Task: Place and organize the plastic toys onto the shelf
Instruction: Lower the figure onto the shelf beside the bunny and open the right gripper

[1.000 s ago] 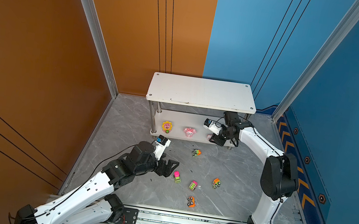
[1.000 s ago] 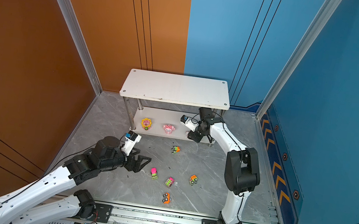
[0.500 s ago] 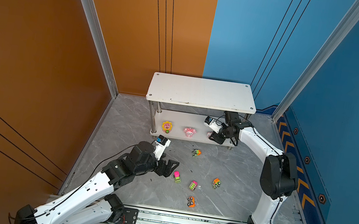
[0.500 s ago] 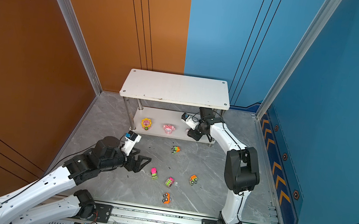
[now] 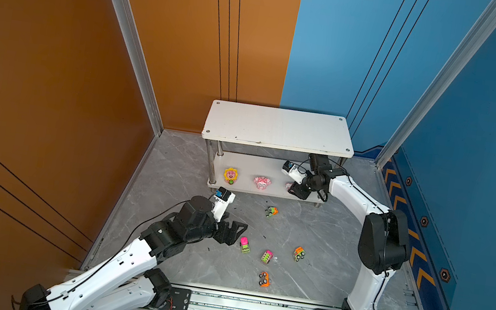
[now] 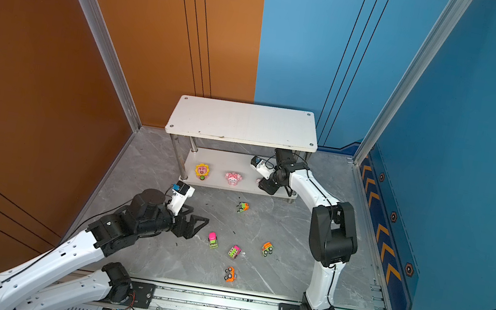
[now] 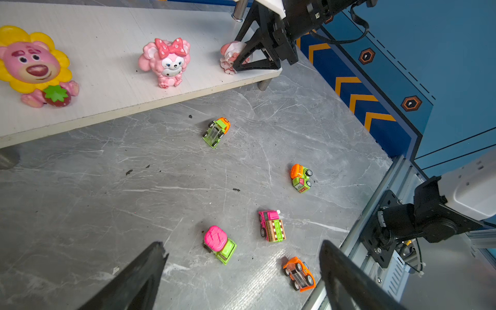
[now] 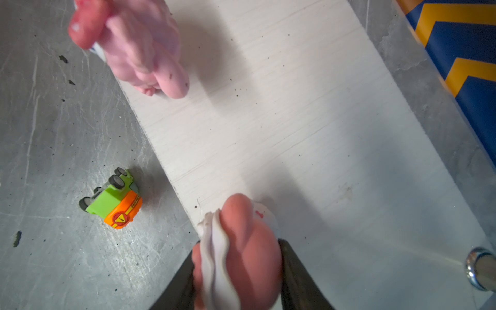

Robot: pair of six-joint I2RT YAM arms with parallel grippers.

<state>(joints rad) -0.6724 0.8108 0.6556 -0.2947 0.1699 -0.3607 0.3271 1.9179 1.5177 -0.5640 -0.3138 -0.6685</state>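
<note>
Black fingers [image 8: 292, 268] of the right gripper [image 8: 239, 244] lie against both sides of a pink figure [image 8: 249, 228], pinching it where it rests at the front edge of the lower board [image 8: 295, 107] of the shelf [image 5: 277, 127]. Only the wrist views give us that contact; in both top views the gripper hides all but a sliver of the toy. Along the same board stand a bow figure [image 7: 165, 61] and a sunflower bear [image 7: 32, 67], well apart. The left gripper [image 7: 241, 243] has its fingers spread wide around nothing, well above the grey floor [image 5: 328, 234], just beside a pink car [image 5: 245, 244]. The left wrist view takes in all five cars [image 7: 271, 226] scattered on the floor. The right wrist view catches one, a green car [image 8: 112, 201] tipped over near the shelf.
</note>
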